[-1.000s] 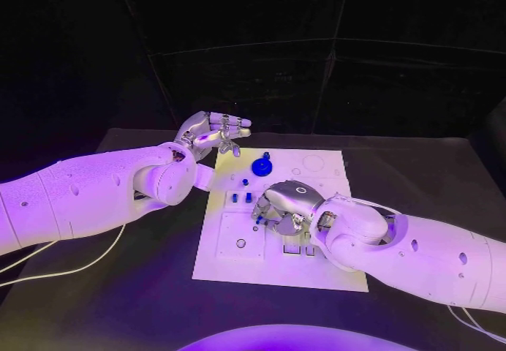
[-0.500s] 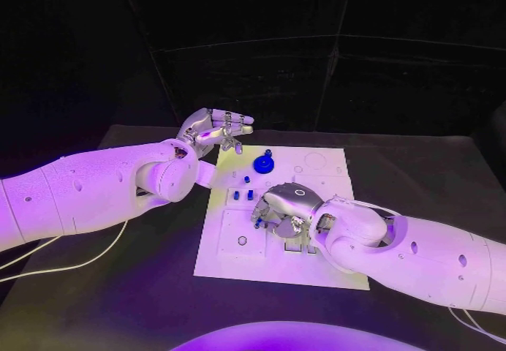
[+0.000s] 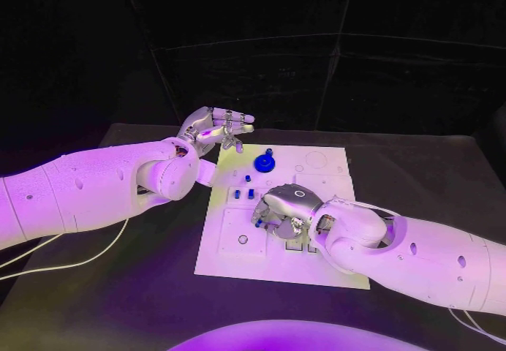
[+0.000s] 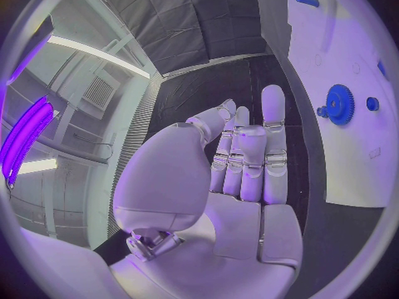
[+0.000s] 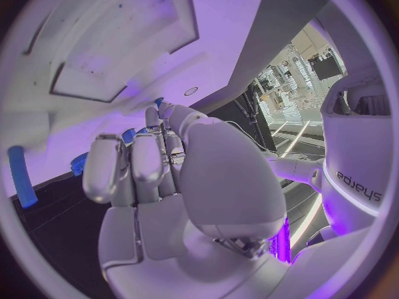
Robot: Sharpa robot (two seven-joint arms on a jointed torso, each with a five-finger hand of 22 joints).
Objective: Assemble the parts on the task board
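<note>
The right hand point(image 3: 283, 213), fingers curled over the task board point(image 3: 316, 274) with its grasp not discernible, risked knocking nearby blue parts point(image 3: 243, 194); the left hand point(image 3: 216, 128) hovered empty, fingers apart.

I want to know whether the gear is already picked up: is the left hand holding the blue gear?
No. In the head view the blue gear lies on the task board, apart from the left hand raised beyond the board's far corner.

We see two bulky white arms, the left arm point(image 3: 85, 194) and right arm point(image 3: 422, 256) dotted with small dark screw holes, ending in silver jointed hands point(image 3: 216, 130) point(image 3: 283, 212); white cable point(image 3: 63, 267) trails at eight o'clock.
</note>
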